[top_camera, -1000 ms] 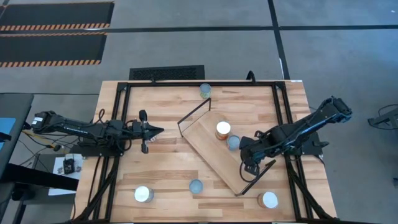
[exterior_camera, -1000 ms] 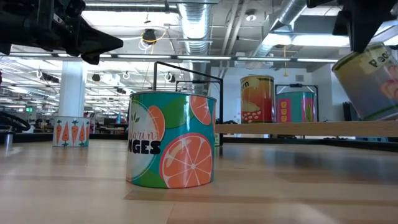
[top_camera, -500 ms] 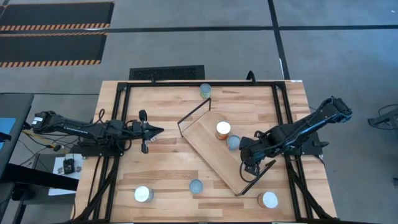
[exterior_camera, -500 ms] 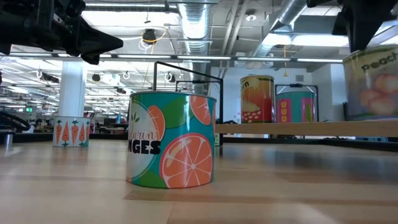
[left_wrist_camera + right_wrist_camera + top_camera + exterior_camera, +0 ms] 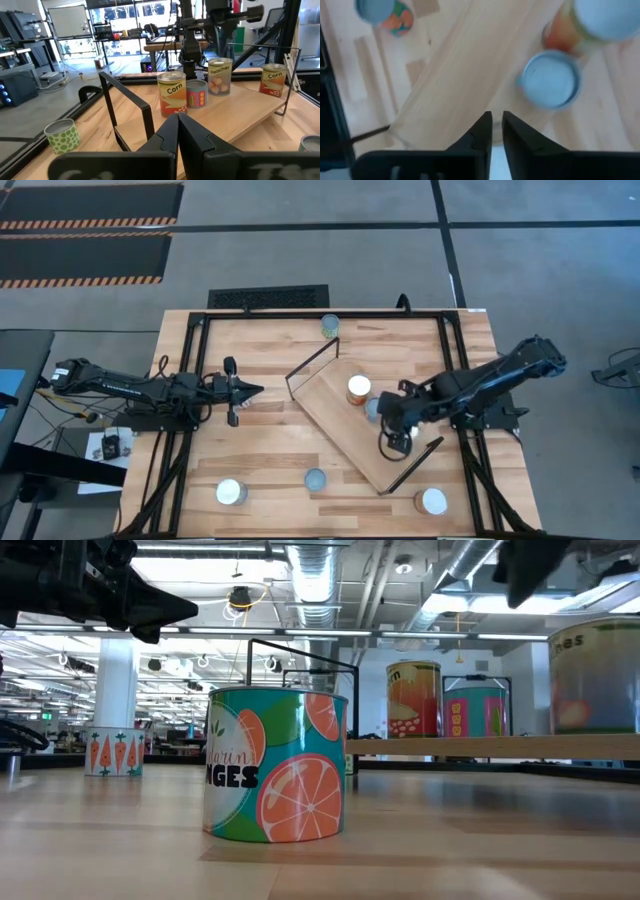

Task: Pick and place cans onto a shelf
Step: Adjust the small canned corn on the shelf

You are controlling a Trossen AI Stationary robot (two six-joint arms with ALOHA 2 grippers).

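Note:
The pale-wood shelf (image 5: 330, 405) lies slantwise on the table, with wire frames at both ends. On it stand a corn can (image 5: 171, 93), a small pale-blue-topped can (image 5: 196, 93) and a peach can (image 5: 220, 75), which also shows in the low view (image 5: 596, 675). My right gripper (image 5: 497, 125) hangs over the shelf beside the small can (image 5: 550, 80), above and clear of the peach can, its fingers a narrow gap apart and empty. My left gripper (image 5: 250, 391) hovers shut and empty over the table's left part.
On the table stand an orange-label can (image 5: 315, 478), a white-topped can (image 5: 231, 492), a green-dotted can (image 5: 330, 326) at the far edge and a second corn can (image 5: 433, 500) past the shelf's near end. A black frame (image 5: 200, 320) borders the table.
My right gripper has come off the peach can, going up and toward the table's left and far edges. The can was tilted under the gripper a second ago. It then came upright, and now stands free on the shelf with its label turned about.

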